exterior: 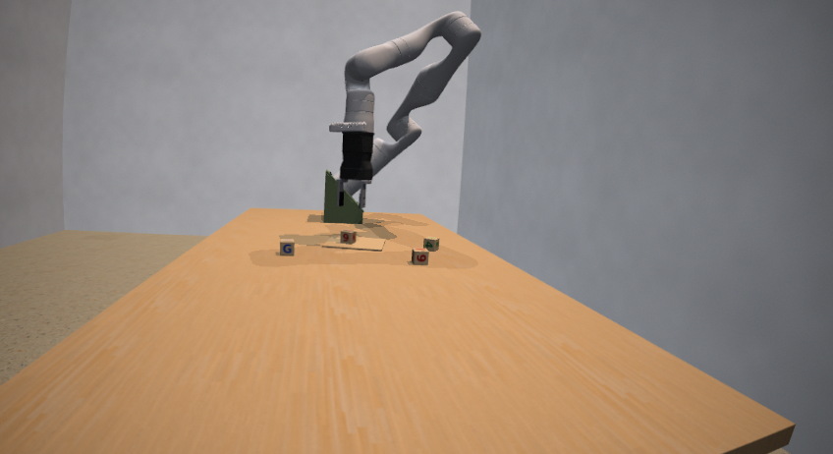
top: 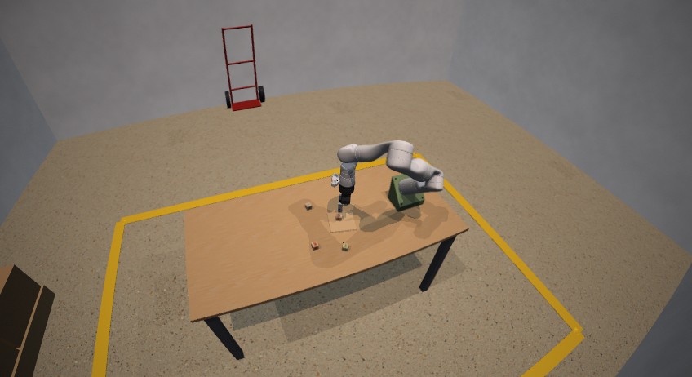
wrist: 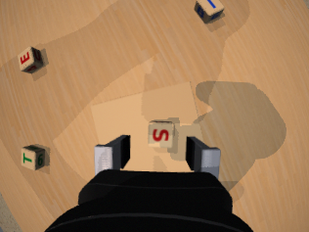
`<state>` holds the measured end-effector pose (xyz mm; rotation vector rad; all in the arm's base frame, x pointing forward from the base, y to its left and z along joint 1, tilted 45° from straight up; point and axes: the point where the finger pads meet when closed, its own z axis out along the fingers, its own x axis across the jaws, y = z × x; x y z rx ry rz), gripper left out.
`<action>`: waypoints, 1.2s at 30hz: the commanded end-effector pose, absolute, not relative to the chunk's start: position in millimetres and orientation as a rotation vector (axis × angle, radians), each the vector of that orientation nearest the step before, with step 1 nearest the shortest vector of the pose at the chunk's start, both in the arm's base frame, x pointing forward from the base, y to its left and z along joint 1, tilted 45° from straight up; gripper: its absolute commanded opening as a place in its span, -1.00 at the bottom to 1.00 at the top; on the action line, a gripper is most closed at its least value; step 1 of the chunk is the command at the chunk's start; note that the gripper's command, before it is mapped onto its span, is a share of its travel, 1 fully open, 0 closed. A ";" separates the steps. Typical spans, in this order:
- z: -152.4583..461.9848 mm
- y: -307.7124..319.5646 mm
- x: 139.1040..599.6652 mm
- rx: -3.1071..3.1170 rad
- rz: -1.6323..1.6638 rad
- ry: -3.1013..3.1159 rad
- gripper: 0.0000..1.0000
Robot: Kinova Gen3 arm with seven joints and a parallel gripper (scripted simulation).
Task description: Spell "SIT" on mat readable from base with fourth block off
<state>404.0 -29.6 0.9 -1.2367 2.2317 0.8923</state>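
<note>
The arm reaches out from its green pedestal (top: 396,200) and hangs its gripper (wrist: 155,156) straight down over the mat (wrist: 113,119), a thin tan square lying flat on the wooden worktop (top: 241,258). The jaws stand wide apart and hold nothing. In the wrist view they flank the S block (wrist: 162,134), which sits lower down between them without touching either finger (wrist: 111,154).

The S block is the only one on the mat. It rests flat near one edge, its red S face up and slightly turned against the mat's sides. From the exterior view it shows a side face with red characters (exterior: 348,237), and the gripper hangs well above it (exterior: 352,195).

The other three blocks lie on the bare worktop, all off the mat. The I block (wrist: 209,7), with a blue letter on top, sits well apart on one side; from the exterior view the same block shows a blue G on its side (exterior: 286,248). The T block (wrist: 32,156), green letter up, lies on the other side of the mat, and the E block (wrist: 28,59), red letter up, lies near it, a little farther from the mat. In the top view these two (top: 344,246) (top: 314,246) sit close to each other toward the near edge of the worktop.

A red hand truck (top: 224,64) stands against the far wall.
</note>
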 end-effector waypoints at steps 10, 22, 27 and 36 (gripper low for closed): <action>-4.9 -26.8 405.6 -1.219 0.886 2.247 1.00; -14.7 -17.0 406.8 -1.219 0.886 2.248 1.00; -20.3 -11.4 407.5 -1.219 0.886 2.248 1.00; -27.5 -4.2 408.3 -1.219 0.886 2.248 1.00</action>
